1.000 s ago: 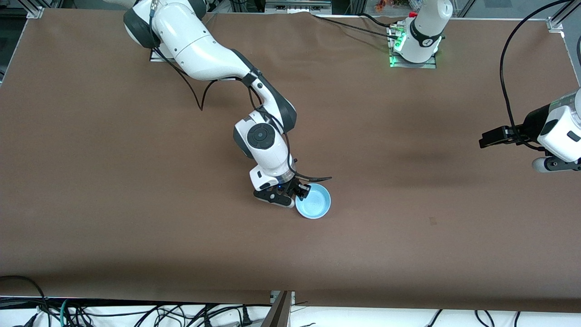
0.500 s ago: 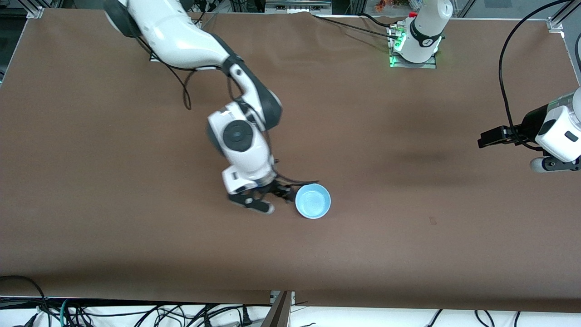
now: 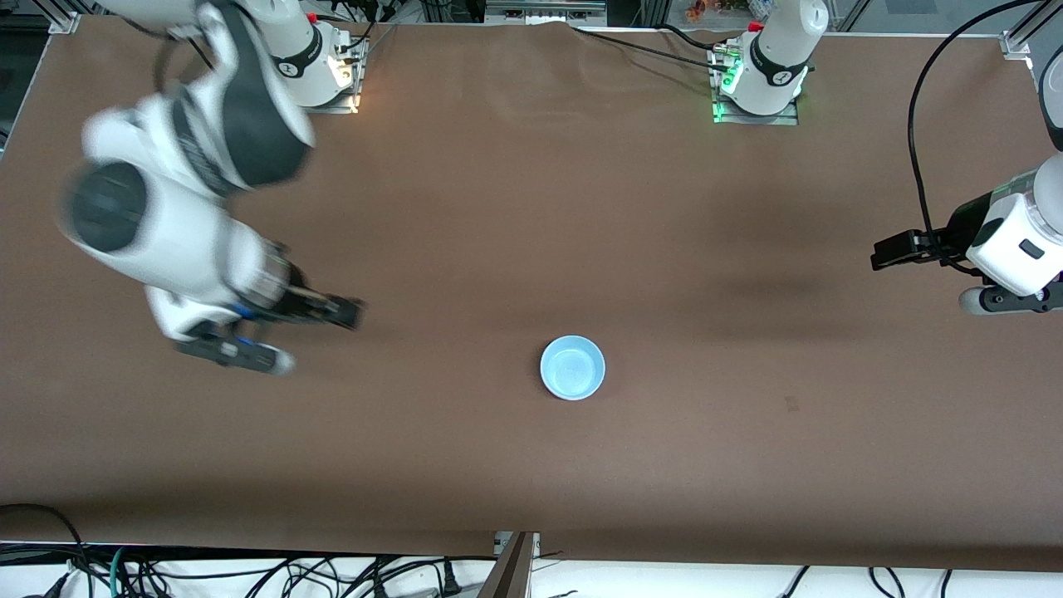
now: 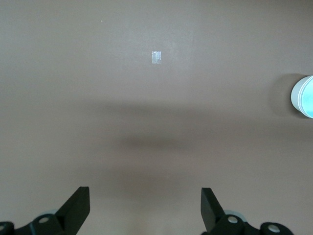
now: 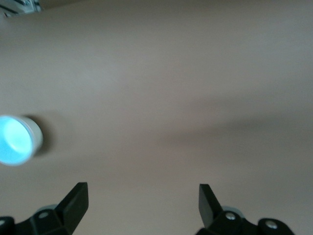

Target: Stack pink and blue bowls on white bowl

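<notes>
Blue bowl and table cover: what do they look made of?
Blue bowl: probably plastic, smooth with a slight sheen, uniform sky-blue inside, pale wall below the rim in the wrist views. Table cover: matte brown sheet, likely fabric or paper, faintly rippled.

A brown cloth (image 3: 465,208) covers the desk (image 3: 747,465) from edge to edge, smooth but for faint ripples and soft wide shadows lying across its middle. A small pale square of tape (image 4: 156,57) is stuck to the cloth, and a faint dark mark (image 3: 791,404) shows toward the front camera. Along the near edge a white strip (image 3: 249,573) carries a tangle of black cables (image 3: 166,577) — a grey metal bar (image 3: 513,565) stands at its middle. Aluminium frame corners (image 3: 65,23) sit at the desk's top corners. 2 metal base plates (image 3: 756,112) are bolted near the top edge — one glows green, the other warm white.
</notes>
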`<action>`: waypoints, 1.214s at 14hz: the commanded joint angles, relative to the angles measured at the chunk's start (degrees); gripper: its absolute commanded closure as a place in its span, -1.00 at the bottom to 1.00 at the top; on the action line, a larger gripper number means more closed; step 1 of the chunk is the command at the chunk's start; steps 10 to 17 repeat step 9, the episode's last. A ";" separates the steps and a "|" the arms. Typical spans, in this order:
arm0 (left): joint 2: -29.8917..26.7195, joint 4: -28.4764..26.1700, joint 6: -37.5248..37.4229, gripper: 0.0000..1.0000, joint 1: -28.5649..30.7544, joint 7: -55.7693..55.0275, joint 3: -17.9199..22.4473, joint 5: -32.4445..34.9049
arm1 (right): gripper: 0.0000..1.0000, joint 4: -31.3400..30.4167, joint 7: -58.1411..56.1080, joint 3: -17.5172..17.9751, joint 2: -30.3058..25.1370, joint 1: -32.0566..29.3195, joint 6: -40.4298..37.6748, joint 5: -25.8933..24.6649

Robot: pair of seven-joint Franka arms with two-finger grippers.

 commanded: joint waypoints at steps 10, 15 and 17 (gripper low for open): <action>0.07 1.38 -0.70 -1.00 -0.58 0.91 0.09 1.67 | -1.00 -17.90 -21.34 -7.58 -20.41 -2.95 -2.54 1.71; 0.07 1.38 -0.70 -1.00 -0.58 0.91 0.09 1.67 | -1.00 -17.90 -21.34 -7.58 -20.41 -2.95 -2.54 1.71; 0.07 1.38 -0.70 -1.00 -0.58 0.91 0.09 1.67 | -1.00 -17.90 -21.34 -7.58 -20.41 -2.95 -2.54 1.71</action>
